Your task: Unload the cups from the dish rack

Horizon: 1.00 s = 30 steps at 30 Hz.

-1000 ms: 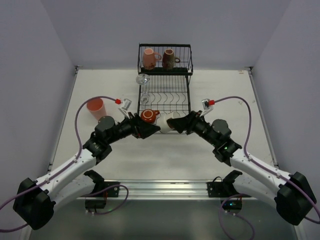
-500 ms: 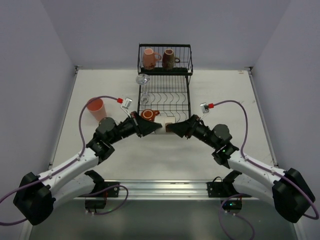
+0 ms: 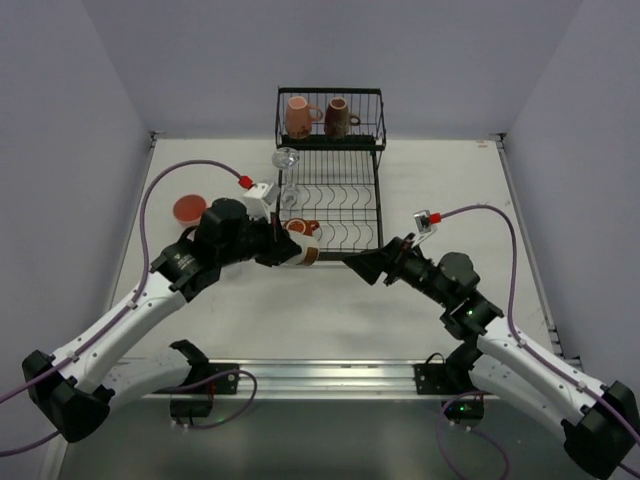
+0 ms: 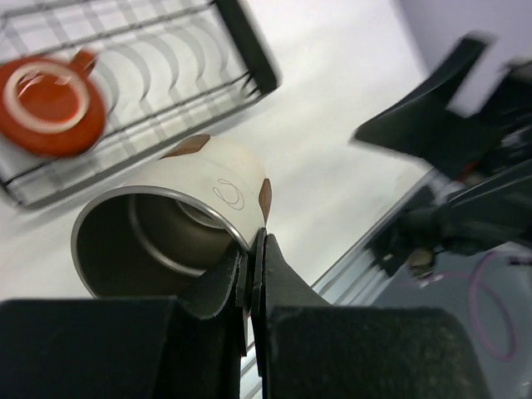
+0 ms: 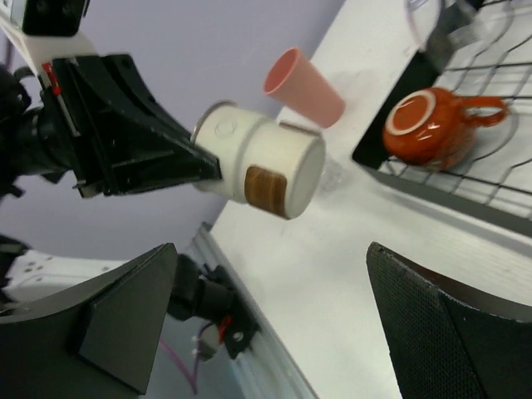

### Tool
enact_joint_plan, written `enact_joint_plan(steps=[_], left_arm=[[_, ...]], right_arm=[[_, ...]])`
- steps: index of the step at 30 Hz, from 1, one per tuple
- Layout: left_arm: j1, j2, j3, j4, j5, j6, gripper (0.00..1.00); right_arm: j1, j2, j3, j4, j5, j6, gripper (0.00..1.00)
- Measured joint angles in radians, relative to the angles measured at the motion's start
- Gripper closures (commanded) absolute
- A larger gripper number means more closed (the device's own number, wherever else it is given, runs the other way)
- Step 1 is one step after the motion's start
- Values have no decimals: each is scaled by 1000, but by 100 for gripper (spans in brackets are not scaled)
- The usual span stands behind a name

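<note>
**Cup in the left gripper; three cups and the glasses left in the rack**

The left gripper (image 3: 284, 254) was clenched on the rim of the white-and-brown cup (image 3: 303, 254). It held the cup on its side in the air, just in front of the dish rack (image 3: 379, 200). The right gripper (image 3: 362, 264) had its fingers spread and held nothing.

The salmon tumbler (image 3: 190, 208) stood already on the table (image 3: 450, 200), left of the rack. I judge the task about one third done:
- The pink mug (image 3: 298, 115) and the dark brown mug (image 3: 338, 117) remained in the raised tier.
- The orange-red cup (image 3: 298, 229) remained in the flat tier.
- The clear glasses (image 3: 286, 160) remained at the rack's left edge.

Half a second before, both grippers met at the white-and-brown cup. Now the right gripper had drawn back, and the left arm had swung toward the tumbler.
</note>
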<state>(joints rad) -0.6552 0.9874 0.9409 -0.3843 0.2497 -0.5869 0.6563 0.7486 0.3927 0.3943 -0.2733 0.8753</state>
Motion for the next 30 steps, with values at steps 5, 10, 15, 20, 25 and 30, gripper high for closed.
enact_joint_plan(steps=[5,10,15,20,25,30], left_arm=[[-16,82,45,-280,-113,98,100],[-93,177,44,-436,-239,127,100],[-167,250,44,-488,-359,127,100],[-217,357,43,-507,-453,127,100],[-237,421,42,-509,-510,126,96],[-238,440,42,-504,-535,126,81]], right_arm=[[0,-34,88,-224,109,-122,1],[0,-28,110,-332,179,-193,1],[0,-19,110,-380,211,-224,1],[0,8,116,-390,223,-249,1],[0,36,116,-392,230,-261,1],[0,57,116,-391,231,-267,2]])
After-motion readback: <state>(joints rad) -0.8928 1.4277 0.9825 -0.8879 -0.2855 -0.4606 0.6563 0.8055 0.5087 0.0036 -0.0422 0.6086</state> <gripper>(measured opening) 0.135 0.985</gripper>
